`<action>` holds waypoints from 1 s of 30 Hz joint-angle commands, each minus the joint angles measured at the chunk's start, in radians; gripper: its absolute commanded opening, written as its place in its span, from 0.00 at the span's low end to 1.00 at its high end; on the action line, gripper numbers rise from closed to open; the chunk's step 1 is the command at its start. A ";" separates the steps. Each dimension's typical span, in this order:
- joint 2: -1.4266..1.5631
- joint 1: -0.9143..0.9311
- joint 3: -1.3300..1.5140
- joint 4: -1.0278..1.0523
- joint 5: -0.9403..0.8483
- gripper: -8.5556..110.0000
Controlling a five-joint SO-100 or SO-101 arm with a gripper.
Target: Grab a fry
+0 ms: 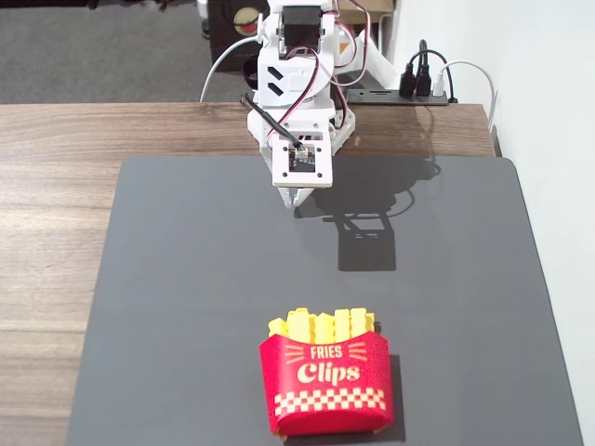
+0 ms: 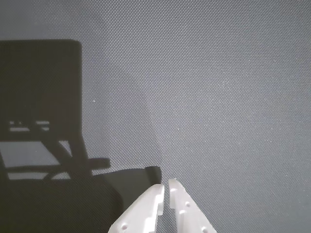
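Several yellow crinkle-cut fries (image 1: 323,325) stand upright in a red "Fries Clips" carton (image 1: 327,386) at the near middle of the dark grey mat (image 1: 186,307). My white gripper (image 1: 297,199) hangs over the far edge of the mat, well apart from the carton, tips pointing down. In the wrist view the gripper (image 2: 165,185) has its two white fingers nearly touching at the tips, with nothing between them, above bare mat. No fry shows in the wrist view.
The mat lies on a wooden table (image 1: 56,186). The arm's base (image 1: 297,84) stands at the far edge, with cables and a black power strip (image 1: 414,88) behind it. A white wall (image 1: 558,139) runs along the right.
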 commanded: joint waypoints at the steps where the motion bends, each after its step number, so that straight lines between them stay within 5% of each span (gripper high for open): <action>1: -0.008 0.002 -0.011 -0.015 -0.009 0.08; 17: -0.092 -0.003 -0.026 -0.071 -0.002 0.08; 30: -0.494 -0.009 -0.341 -0.080 0.058 0.08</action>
